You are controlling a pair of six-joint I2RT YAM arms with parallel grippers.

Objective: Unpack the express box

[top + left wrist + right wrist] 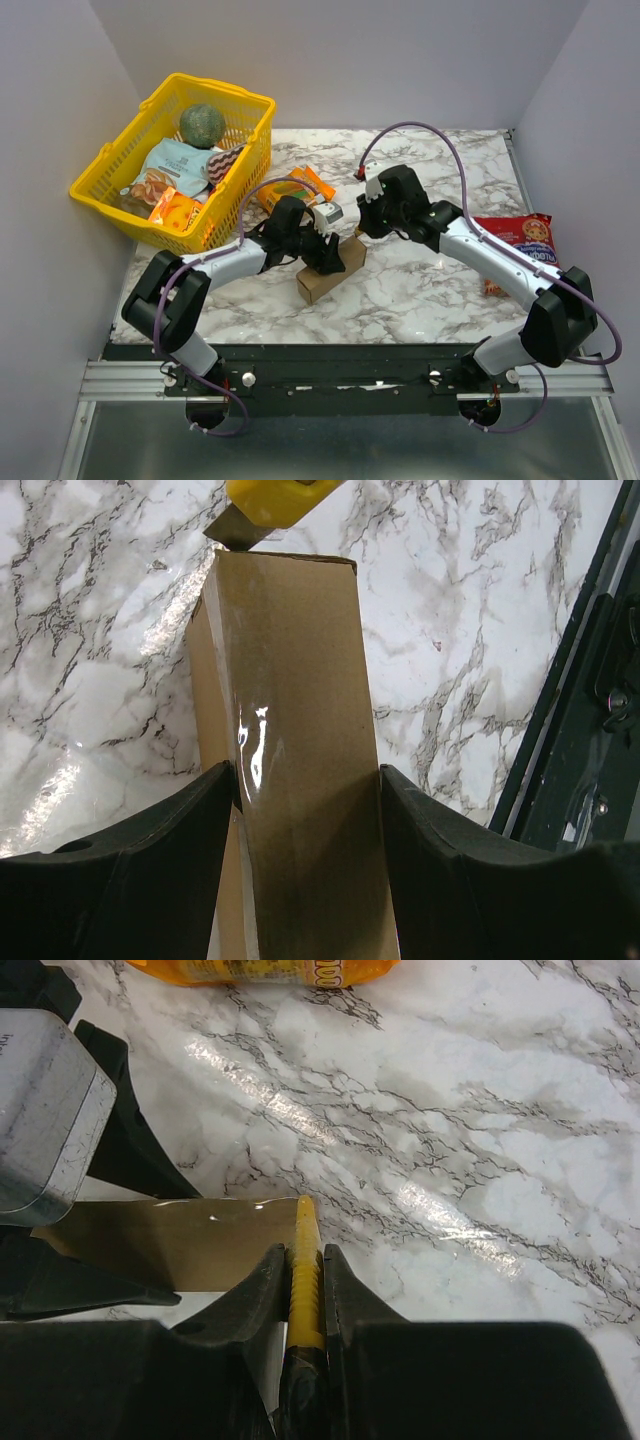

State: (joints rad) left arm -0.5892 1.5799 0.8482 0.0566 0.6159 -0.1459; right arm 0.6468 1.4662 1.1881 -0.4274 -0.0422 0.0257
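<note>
— What stands at your left side?

— A yellow basket [250,130] with snacks inside, at the far left corner of the bench [420,290].

— And where is the express box [320,285]?

— It lies near the middle of the bench, just in front of the orange snack packet [300,185]. My left claw [305,780] is clamped on it and presses both long sides. A shiny clear tape [250,750] runs along its top face.

— And your right claw [303,1265]?

— It is closed tight on a yellow cutter [304,1222]. The blade [228,528] meets the far end edge of the box. More to the right, a red snack bag [525,240] lies flat near the bench edge, well apart from the box.
</note>
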